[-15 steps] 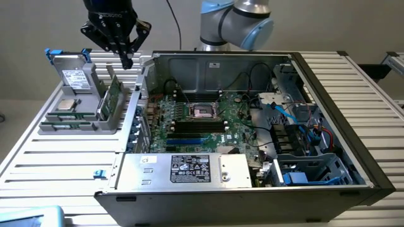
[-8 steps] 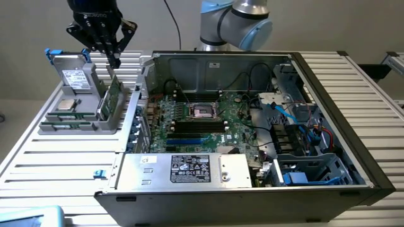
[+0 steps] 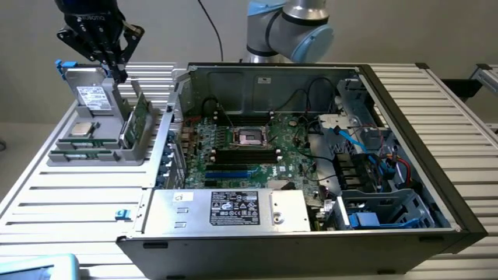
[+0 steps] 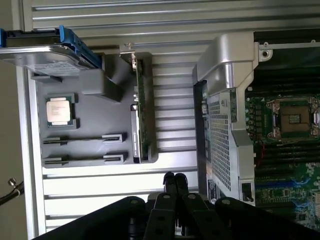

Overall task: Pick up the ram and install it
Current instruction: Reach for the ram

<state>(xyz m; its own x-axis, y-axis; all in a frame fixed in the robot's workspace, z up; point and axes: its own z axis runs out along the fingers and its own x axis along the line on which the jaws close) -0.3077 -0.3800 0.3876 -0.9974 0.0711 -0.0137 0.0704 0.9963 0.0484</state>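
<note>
Slatted tabletop [image 3: 70,198]: runs out of the exterior view at the bottom and on the right. A blue object [image 3: 31,271] on it is cut off at the corner and cannot be identified.

Open computer case [image 3: 311,251]: lies on its side. The motherboard [image 3: 290,158] faces up, with cables and a drive cage covering the part on the exterior view's right. The silver power supply [image 3: 233,209] hides the board's near edge. The dark memory slots [image 3: 247,154] sit just below the processor socket [image 3: 253,137]; too small to tell what they hold.

Arm [image 3: 292,29]: one joint shows behind the case, the rest is cut off.

Grey holder [image 3: 93,156]: sits on the tabletop just beside the case, on the exterior view's left. A hard drive [image 3: 95,96] stands upright at its far end, and a processor chip [image 3: 81,129] lies flat.

Ram [image 3: 140,123]: stands on its long edge as two sticks at the holder's near end. The wrist view sees it edge-on, so its chips and label are unreadable.

Tool [image 3: 118,74]: hangs high above the tabletop near the gap between holder and case, clear of the drive. In the wrist view the fingertips [image 4: 170,179] are pressed together with nothing between them. The tool's body is cut by the frame.
</note>
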